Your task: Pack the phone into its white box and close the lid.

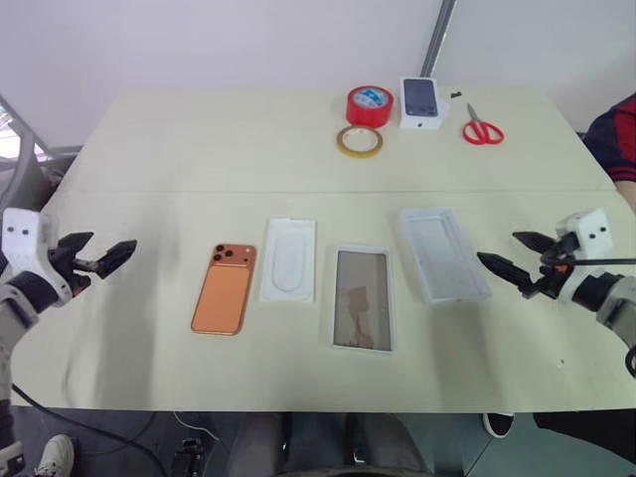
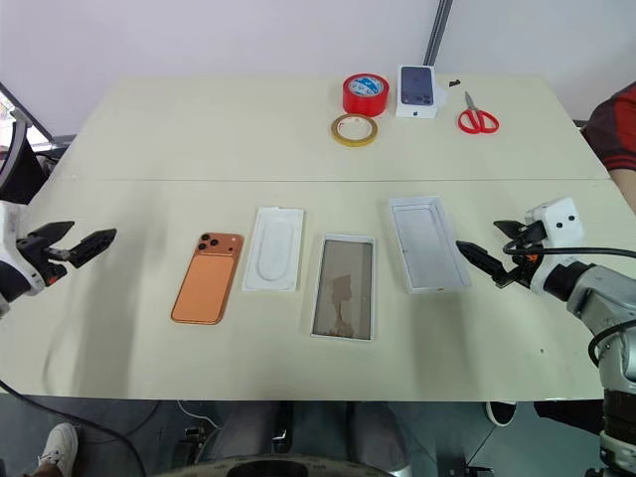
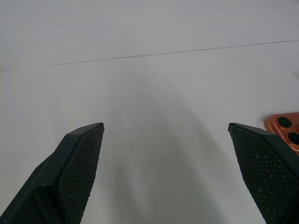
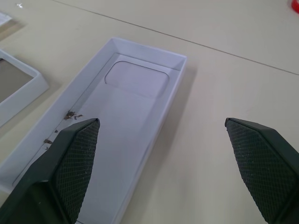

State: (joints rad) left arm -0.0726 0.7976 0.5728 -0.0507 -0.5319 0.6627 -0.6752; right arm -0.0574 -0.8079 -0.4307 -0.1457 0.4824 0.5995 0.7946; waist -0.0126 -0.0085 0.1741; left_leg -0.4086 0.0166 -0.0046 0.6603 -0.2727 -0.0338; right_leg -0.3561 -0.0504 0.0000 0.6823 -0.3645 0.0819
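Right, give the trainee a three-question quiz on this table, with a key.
1. True or false: the orange phone already lies inside the white box.
2. Which item lies directly between the phone and the white box?
A. the red scissors
B. the white insert with an oval recess
C. the red tape roll
3. Fill in: both the left gripper and the right gripper are ____ and hold nothing.

Key:
1. False; the phone rests on the table, camera side up, apart from the box.
2. B
3. open
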